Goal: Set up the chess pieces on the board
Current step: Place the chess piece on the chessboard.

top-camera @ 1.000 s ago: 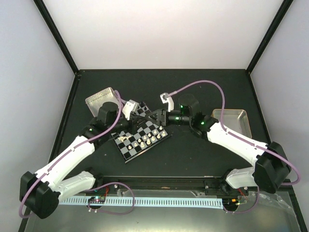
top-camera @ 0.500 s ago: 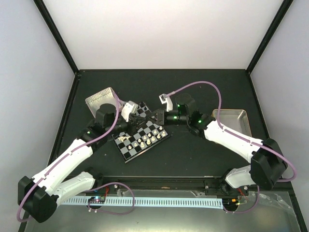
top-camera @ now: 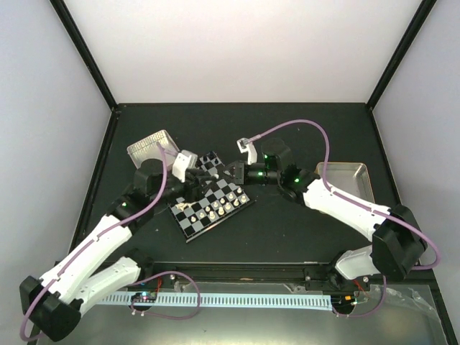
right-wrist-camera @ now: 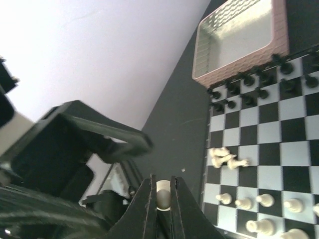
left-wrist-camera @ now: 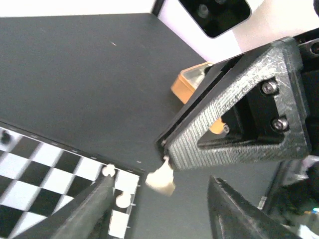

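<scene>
The right hand is pinching one cream chess piece at the very tips of its fingers. It is holding the piece in the air above the board, toward its right side. The left hand is standing released, one finger on each side of the piece and not touching it.

The grip is looking shallow, since most of the piece is hanging below the fingertips. A quick swing could therefore be twisting it loose and dropping it on the board. The left hand's fingers are flanking it closely, so a sideways pull could be brushing one of them. Two toppled pieces are lying near the standing row, and a low approach could be scattering either.

The left wrist view is showing how little of the piece the closed hand is covering, and how far the left fingers are parted. The right wrist view is showing the layout instead: the black pieces along the far rank beside a tray. From above, the held piece is too small to make out.
</scene>
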Robot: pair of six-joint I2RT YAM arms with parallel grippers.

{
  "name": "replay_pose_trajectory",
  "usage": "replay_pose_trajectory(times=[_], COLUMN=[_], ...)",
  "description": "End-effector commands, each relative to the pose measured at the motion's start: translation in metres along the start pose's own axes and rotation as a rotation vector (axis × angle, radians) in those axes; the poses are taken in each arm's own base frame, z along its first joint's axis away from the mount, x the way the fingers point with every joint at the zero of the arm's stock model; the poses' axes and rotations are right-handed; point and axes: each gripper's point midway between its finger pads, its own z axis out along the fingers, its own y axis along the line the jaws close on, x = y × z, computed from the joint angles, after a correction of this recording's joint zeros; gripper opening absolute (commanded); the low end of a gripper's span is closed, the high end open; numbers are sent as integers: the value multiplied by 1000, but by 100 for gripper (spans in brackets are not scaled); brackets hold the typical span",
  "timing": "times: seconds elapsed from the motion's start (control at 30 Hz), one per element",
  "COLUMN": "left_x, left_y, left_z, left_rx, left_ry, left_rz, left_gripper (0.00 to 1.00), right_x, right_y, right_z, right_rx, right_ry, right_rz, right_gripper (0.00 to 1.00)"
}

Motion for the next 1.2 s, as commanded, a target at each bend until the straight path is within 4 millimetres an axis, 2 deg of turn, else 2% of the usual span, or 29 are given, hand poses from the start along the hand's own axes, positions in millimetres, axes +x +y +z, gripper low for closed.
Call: replay_pose_trajectory(times=[0.0,0.1,0.2,0.3,0.4,0.53,0.63,0.73,0.93,1.17], left_x=[-7,-11,-20,-23,-13,-1,0,1,7,9], left_y=[41,49,47,48,53,65,70,75,88,90], left_z=[-32,-61,-96,-125,-144,-162,-172,-180,-199,-208], left_rx=[-293,-385,-436,-489,-536,-629,-671,-716,-822,-846], left_ry=[-96,-189,-304,-395,-412,-423,-446,-460,-489,-519], left_rz=[-46,-51,-60,-57,-62,-87,-100,-113,-168,-186], left_gripper=[61,64,70,77,79,79,80,80,82,83], right_x=[-19,-16,-7,8,32,63,87,108,133,146], right_y=[-15,-33,-39,-32,-17,-7,-2,-12,-26,-44], right_z=[-8,-3,9,28,55,87,107,125,146,161], right_rx=[139,266,357,407,423,457,469,496,519,545], right_ry=[-103,-115,-103,-76,-23,46,94,152,216,261], right_rz=[-102,-156,-220,-310,-408,-532,-613,-638,-662,-665], right_gripper=[3,3,3,3,3,4,4,4,5,5])
